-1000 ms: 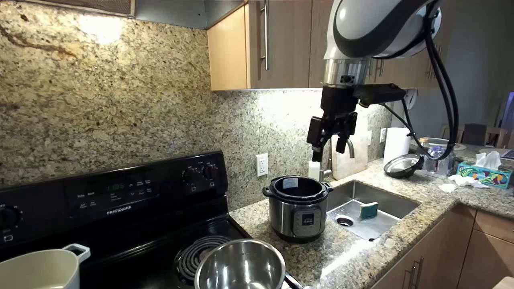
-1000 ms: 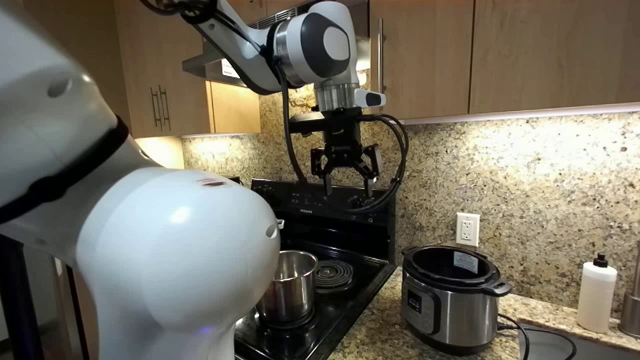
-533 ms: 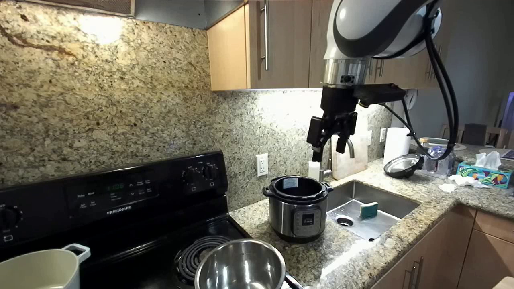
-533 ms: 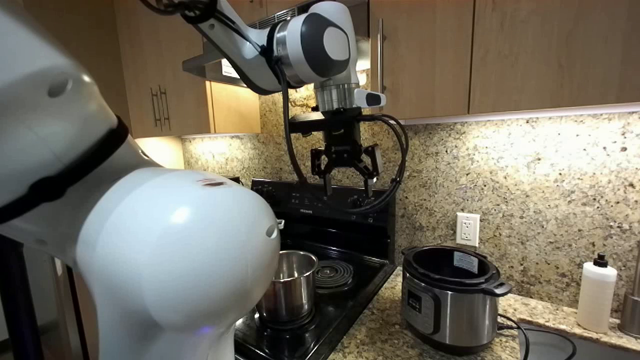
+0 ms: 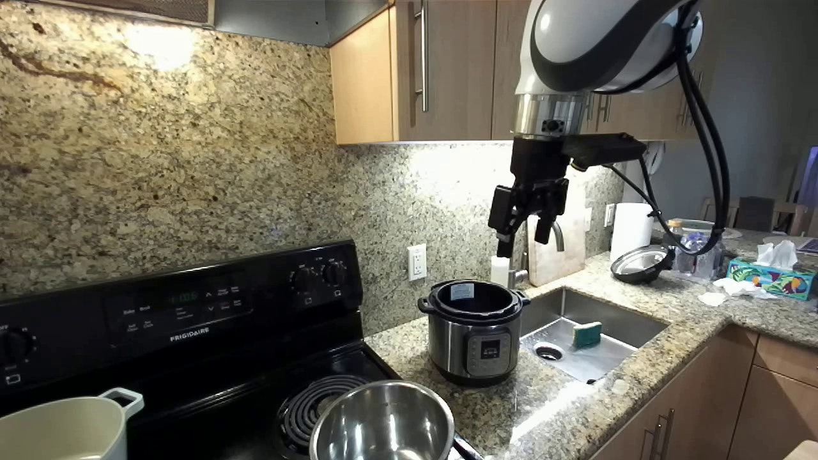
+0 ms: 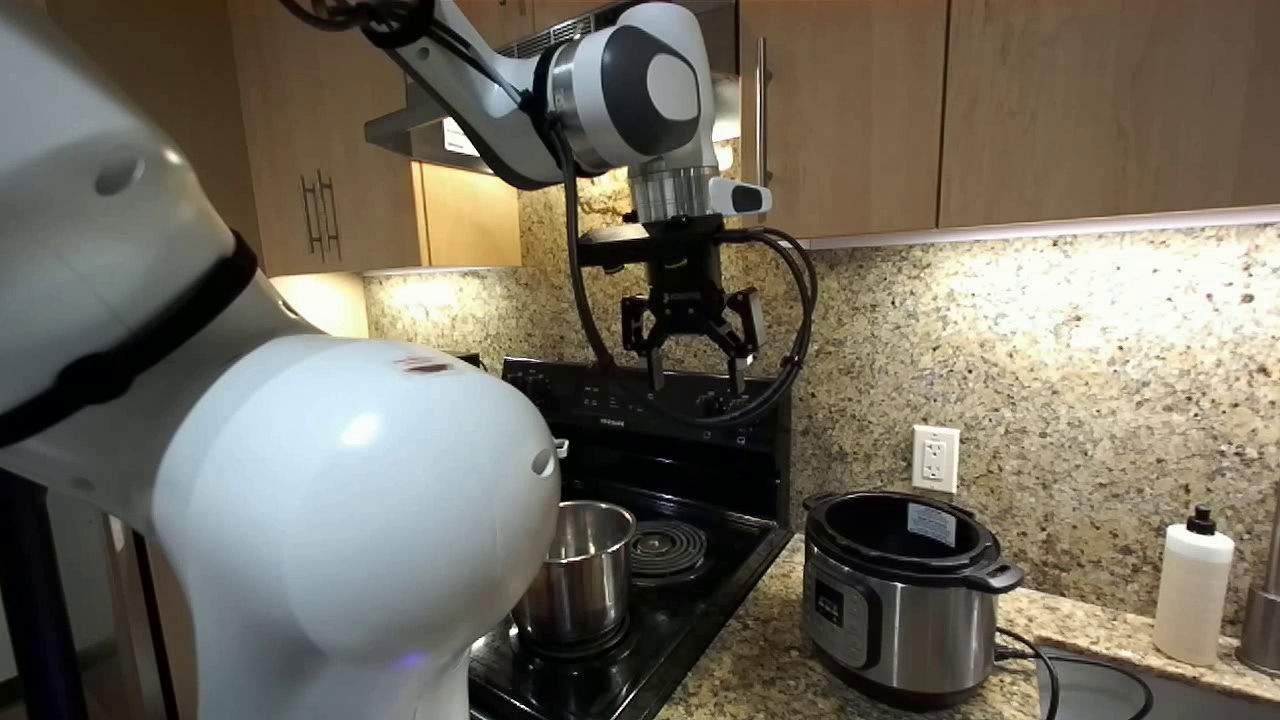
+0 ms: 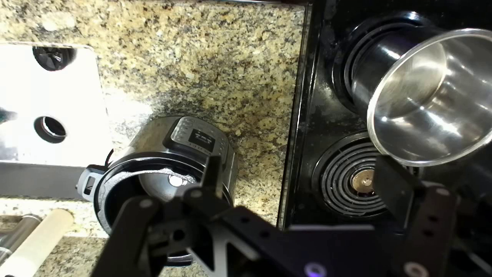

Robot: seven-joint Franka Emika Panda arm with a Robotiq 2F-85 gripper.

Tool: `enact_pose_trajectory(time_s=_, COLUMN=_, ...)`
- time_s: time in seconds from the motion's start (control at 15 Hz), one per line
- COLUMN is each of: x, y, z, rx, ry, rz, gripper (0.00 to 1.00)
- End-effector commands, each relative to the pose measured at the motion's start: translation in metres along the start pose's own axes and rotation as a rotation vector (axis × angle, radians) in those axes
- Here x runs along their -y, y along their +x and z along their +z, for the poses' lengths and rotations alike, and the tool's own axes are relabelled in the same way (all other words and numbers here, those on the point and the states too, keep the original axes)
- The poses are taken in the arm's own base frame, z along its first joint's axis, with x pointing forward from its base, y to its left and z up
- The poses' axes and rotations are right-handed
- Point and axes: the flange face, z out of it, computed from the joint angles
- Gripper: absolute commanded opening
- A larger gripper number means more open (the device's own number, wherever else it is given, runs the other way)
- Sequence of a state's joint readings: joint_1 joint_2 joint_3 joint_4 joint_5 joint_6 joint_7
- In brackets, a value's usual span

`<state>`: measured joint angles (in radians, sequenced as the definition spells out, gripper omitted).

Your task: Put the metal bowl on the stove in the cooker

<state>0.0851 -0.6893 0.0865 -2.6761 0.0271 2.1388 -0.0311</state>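
One bowl (image 6: pixel 580 585) — on the stove (image 6: pixel 672 612)

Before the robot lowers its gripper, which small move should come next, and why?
Probably a sideways move of the open gripper toward the bowl. The gripper holds nothing, the bowl stands on the stove, and in the wrist view it is off to the upper right. The cooker is open, but the bowl must be grasped first.

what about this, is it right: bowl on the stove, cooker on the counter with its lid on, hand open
Not quite: the cooker is uncovered, not lidded; both exterior views show its open top. The rest stands: bowl on the stove, cooker on the counter, hand open.
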Motion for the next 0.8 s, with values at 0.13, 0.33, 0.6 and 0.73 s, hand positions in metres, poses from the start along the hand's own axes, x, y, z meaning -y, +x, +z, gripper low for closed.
enact_pose_trajectory(time_s=0.13, x=0.0001, y=0.0002, z=-0.0007, rx=0.001, ry=0.000, rz=0.000, gripper=1.00)
enact_pose_trajectory(time_s=0.33, x=0.0001, y=0.0002, z=-0.0007, rx=0.001, ry=0.000, rz=0.000, gripper=1.00)
enact_pose_trajectory(time_s=0.6, x=0.0001, y=0.0002, z=-0.0007, rx=0.001, ry=0.000, rz=0.000, gripper=1.00)
enact_pose_trajectory(time_s=0.73, x=0.0007, y=0.0022, z=0.0017, rx=0.003, ry=-0.004, rz=0.004, gripper=1.00)
